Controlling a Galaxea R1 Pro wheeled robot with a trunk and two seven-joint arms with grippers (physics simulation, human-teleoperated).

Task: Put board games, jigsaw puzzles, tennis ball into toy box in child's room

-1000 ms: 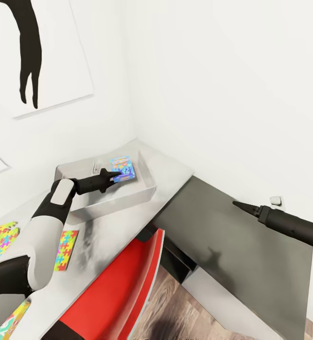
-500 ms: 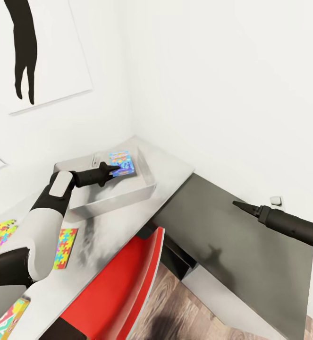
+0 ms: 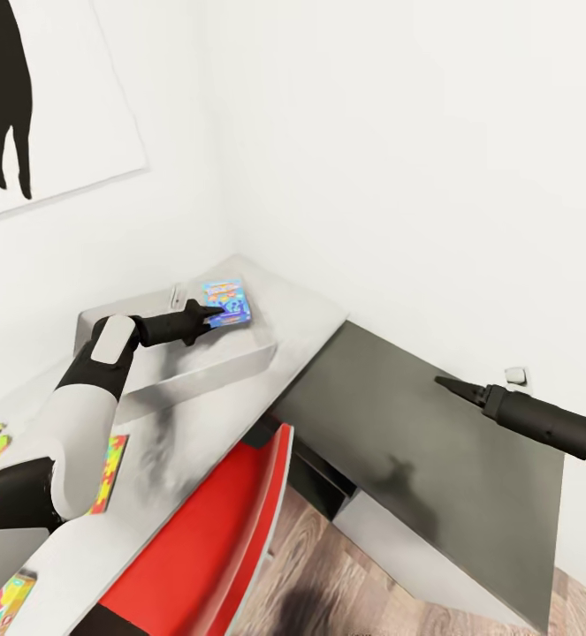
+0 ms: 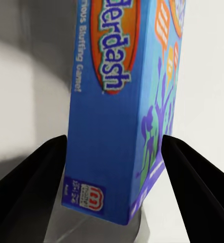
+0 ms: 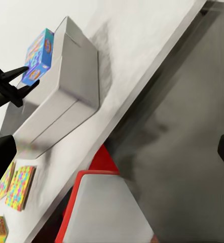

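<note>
We see the blue board game [image 3: 225, 303] held over the toy box [image 3: 195, 364], taking up the room above its far end, while the near part of the tray lies open. The red chair [image 3: 213, 530] crowds the table [image 3: 301, 309] edge. Over the dark side cabinet [image 3: 416, 450] the air is free around our right gripper [image 3: 443, 382].

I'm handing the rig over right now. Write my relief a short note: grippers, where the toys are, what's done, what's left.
Left gripper: shut on the blue game, held over the toy box, not yet released.
Right gripper: empty, over the dark cabinet; open or shut unclear.
Puzzles lie on the table, as does another game box at its near end.
Left: release the blue game, then box the rest.
</note>
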